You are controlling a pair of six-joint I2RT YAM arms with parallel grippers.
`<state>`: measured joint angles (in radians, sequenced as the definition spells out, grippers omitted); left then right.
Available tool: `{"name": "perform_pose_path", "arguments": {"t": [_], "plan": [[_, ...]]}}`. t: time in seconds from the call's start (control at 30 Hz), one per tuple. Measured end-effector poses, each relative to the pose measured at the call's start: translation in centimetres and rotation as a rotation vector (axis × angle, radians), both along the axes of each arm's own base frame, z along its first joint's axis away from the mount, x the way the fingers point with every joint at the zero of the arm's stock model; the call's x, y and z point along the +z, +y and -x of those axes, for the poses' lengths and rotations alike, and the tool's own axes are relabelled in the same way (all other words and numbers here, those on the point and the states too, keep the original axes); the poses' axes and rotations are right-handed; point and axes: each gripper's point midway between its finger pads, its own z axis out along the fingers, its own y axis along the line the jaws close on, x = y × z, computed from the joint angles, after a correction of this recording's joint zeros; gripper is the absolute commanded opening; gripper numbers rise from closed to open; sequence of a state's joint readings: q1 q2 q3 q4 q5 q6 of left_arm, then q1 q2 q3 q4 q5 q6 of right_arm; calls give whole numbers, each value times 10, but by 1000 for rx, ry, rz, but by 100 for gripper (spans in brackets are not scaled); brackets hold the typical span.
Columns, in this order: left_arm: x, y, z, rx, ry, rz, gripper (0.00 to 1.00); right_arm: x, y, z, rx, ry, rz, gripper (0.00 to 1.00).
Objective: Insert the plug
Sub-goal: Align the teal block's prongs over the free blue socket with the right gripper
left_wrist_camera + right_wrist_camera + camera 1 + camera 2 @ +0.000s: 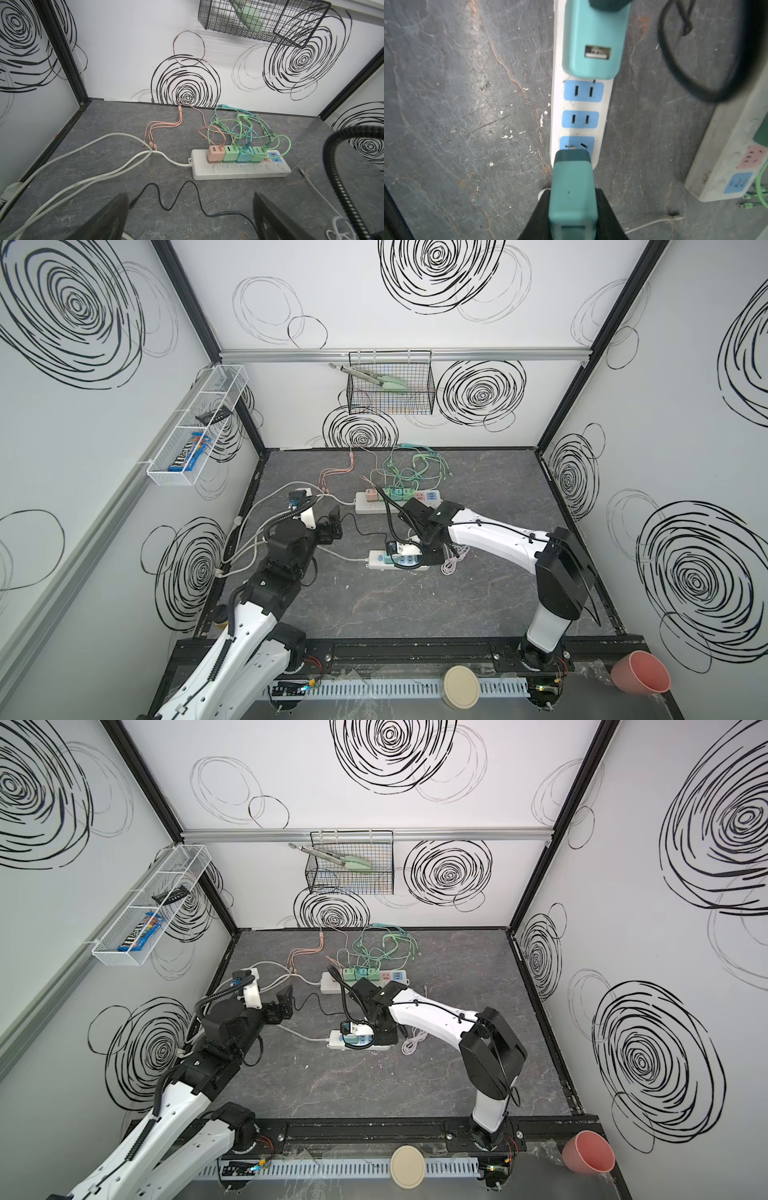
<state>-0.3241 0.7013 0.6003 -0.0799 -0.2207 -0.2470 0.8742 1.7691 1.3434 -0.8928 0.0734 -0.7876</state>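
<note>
Teal charger plug (571, 176), pinched in the right claw (573, 193), hovers prongs-first at the end socket (580, 143) of the white power strip (556, 108), not yet pushed home; left claw (190, 197) stands spread, empty.

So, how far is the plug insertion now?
Done: the teal square charger plug sits in the right gripper, at the end blue socket of the white power strip. In hand: a prong touches it, unseated. Left: pushing it fully in. The left gripper is open, empty.
</note>
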Motion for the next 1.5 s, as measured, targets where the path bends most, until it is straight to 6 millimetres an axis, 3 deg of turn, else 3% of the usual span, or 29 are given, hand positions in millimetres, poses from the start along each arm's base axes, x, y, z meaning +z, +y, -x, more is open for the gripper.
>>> {"name": "perform_pose_path", "arguments": {"t": [1.5], "plan": [[1, 1, 0, -5, -6, -27, 96, -12, 2, -6, -22, 100, 144, 0]]}}
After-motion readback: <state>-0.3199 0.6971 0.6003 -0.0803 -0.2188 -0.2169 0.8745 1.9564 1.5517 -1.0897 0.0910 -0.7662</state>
